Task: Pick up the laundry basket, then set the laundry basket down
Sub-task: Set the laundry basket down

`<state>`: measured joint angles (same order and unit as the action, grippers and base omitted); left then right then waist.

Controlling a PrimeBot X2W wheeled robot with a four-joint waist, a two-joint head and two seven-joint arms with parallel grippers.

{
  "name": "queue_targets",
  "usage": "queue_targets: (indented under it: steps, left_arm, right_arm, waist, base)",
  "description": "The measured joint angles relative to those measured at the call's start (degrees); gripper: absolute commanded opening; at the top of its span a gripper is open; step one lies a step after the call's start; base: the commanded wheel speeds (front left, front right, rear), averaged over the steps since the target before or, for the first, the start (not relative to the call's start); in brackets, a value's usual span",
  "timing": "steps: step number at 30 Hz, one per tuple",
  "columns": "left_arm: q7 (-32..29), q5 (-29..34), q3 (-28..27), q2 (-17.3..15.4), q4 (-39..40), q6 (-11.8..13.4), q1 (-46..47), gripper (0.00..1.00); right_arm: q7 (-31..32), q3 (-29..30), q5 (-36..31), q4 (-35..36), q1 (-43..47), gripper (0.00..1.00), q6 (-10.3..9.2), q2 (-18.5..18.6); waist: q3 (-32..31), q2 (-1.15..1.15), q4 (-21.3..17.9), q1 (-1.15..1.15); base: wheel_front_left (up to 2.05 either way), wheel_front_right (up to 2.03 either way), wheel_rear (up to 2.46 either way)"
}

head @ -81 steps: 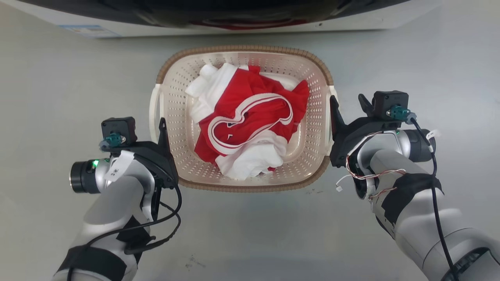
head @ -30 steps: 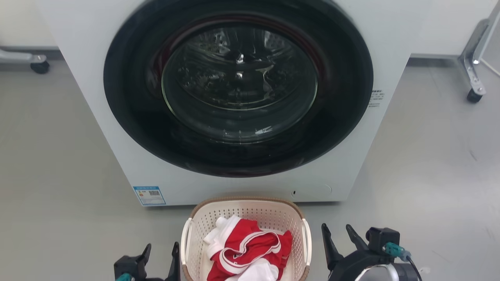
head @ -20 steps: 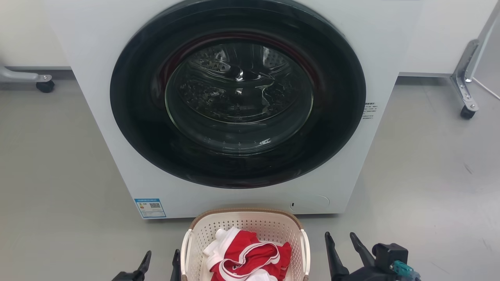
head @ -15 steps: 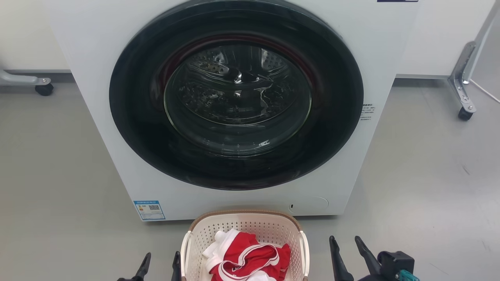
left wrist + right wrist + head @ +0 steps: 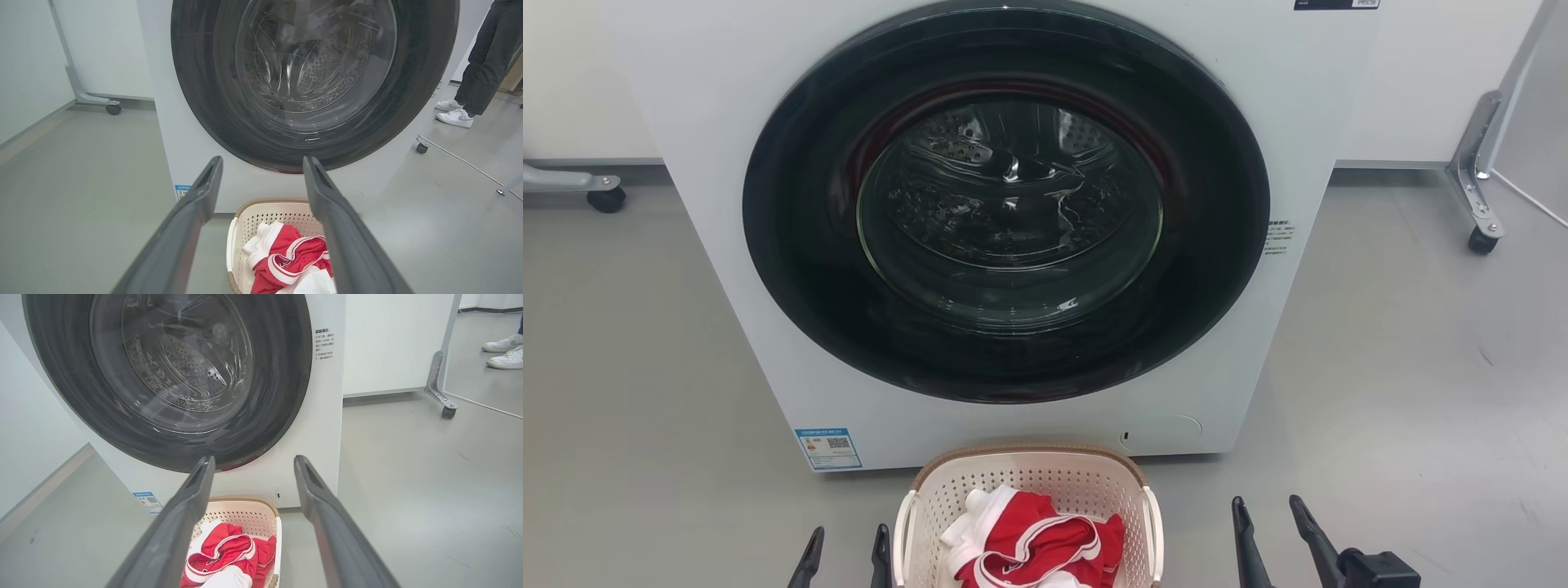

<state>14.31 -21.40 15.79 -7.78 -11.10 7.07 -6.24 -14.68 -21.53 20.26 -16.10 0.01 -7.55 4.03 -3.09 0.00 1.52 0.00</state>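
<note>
The laundry basket (image 5: 1025, 467), cream-white and perforated with a brown rim, stands on the grey floor right in front of the washer, holding red and white clothes (image 5: 1033, 539). It also appears low in the left wrist view as the basket (image 5: 265, 210) and in the right wrist view as the basket (image 5: 245, 510). My left gripper (image 5: 845, 543) is open just left of the basket's left handle, apart from it. My right gripper (image 5: 1270, 514) is open to the right of the basket, with bare floor between. Both hold nothing.
A white front-loading washer (image 5: 1307, 106) with a shut dark round door (image 5: 1005, 204) stands directly behind the basket. Wheeled metal frame legs (image 5: 1470, 188) stand at the right and a caster (image 5: 605, 198) at the left. A person's legs and white shoes (image 5: 453, 116) are beyond the washer's right side.
The head camera has tilted up from the basket to the washer. Both grippers, earlier tight against the basket's sides, now stand open and apart from it, the right one farther out.
</note>
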Motion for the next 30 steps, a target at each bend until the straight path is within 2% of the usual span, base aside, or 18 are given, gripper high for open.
queue_targets:
  steps: [14, 30]
  left_arm:
    - [0.00, 1.85, -2.18, 1.20, 2.35, 0.05, -2.35, 1.00]
    - [0.00, 3.97, -2.99, 2.05, 3.68, 0.05, -2.37, 1.00]
  right_arm:
    - [-0.01, 3.43, -5.27, 5.83, 3.20, 1.00, 0.00, -0.68]
    - [-0.01, 5.27, -6.70, 8.57, 5.03, 1.00, 0.00, -1.08]
  waist:
    - [0.35, 0.00, -0.83, 0.00]
    - [0.48, 0.01, -0.95, 0.00]
  base:
    - [0.00, 0.00, 0.00]
    - [0.00, 0.00, 0.00]
